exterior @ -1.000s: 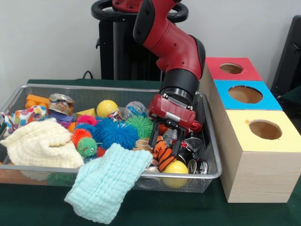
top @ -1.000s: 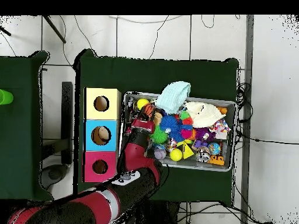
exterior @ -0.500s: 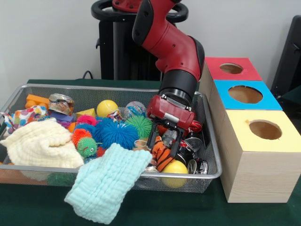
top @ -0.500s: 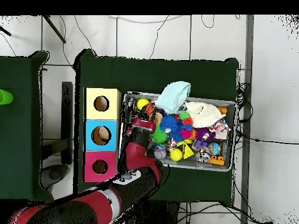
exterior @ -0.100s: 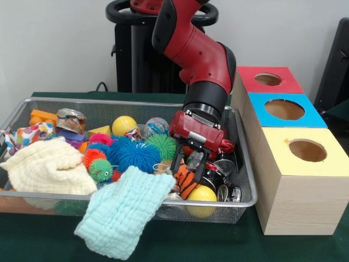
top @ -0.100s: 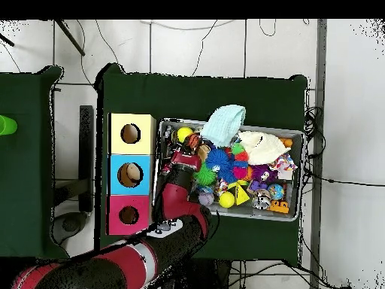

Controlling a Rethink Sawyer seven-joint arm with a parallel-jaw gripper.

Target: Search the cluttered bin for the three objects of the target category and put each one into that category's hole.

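A pale green cloth (exterior @ -0.100s: 124,211) is draped over the wire bin (exterior @ -0.100s: 244,185) front rim. Behind it, the gripper (exterior @ -0.100s: 189,171) is spread apart over an orange striped toy (exterior @ -0.100s: 187,182) (not clamped). The yellow-topped box (exterior @ -0.100s: 303,158) stands beside.

We see the gripper (exterior @ -0.100s: 189,171) lowered into the right part of the wire bin (exterior @ -0.100s: 246,180), its dark fingers (exterior @ -0.100s: 177,162) spread either side of an orange-and-black striped toy (exterior @ -0.100s: 187,179). A yellow ball (exterior @ -0.100s: 202,196) lies just in front, and a mint cloth (exterior @ -0.100s: 123,210) drapes over the bin's front rim.
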